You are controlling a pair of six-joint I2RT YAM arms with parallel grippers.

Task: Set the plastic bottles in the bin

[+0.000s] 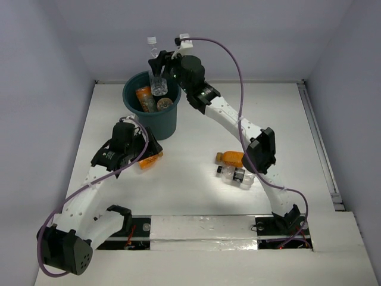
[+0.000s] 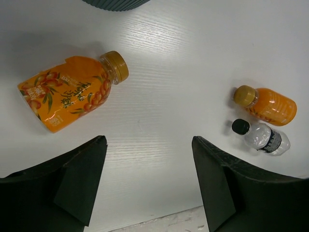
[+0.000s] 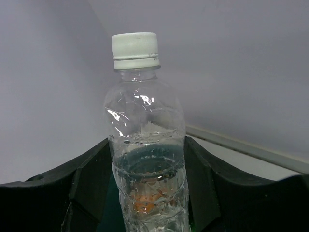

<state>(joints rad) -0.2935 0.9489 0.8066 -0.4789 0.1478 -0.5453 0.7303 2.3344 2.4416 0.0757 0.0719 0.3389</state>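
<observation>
My right gripper [image 1: 159,71] is shut on a clear bottle [image 1: 156,80] with a white cap, held upright over the dark teal bin [image 1: 134,110]; in the right wrist view the bottle [image 3: 145,140] stands between both fingers [image 3: 91,179]. The bin holds an orange bottle [image 1: 144,98] and another bottle [image 1: 164,104]. My left gripper [image 2: 149,142] is open and empty, low over the table beside an orange labelled bottle [image 2: 67,94] lying in front of the bin. A small orange bottle [image 2: 268,105] and a clear dark-capped bottle [image 2: 263,137] lie together to the right.
The two loose bottles [image 1: 232,167] lie just left of the right arm's elbow [image 1: 262,152]. The bin's base [image 2: 116,4] shows at the top of the left wrist view. Grey walls close in the white table.
</observation>
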